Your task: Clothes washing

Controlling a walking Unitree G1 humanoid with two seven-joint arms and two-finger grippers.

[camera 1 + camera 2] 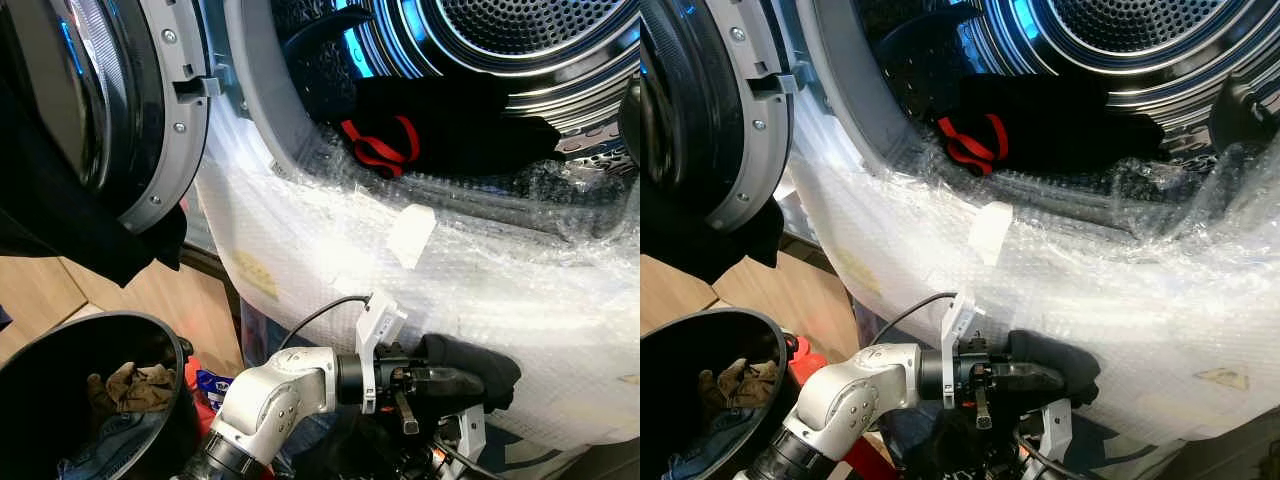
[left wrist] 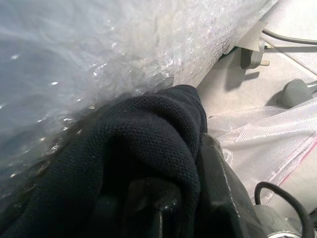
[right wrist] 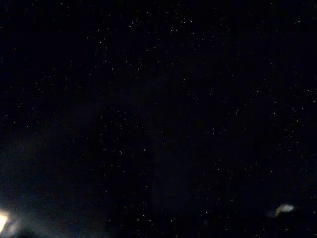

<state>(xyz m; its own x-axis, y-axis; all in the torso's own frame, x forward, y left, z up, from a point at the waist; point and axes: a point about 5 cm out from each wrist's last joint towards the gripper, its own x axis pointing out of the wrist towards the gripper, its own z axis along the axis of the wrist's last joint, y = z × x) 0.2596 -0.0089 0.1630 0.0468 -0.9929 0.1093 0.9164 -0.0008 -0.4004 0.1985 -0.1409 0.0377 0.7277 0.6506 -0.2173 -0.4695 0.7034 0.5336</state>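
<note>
One knitted dark garment [image 2: 148, 144], bubble-wrapped washer [image 1: 470, 260]

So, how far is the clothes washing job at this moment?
Partly done. A black garment with a red strap already lies in the open drum. In hand: the left end effector grips a dark knitted garment low against the bubble-wrapped machine front, below the opening. Left: lift it in, then move the clothes remaining in the black basket.
</note>
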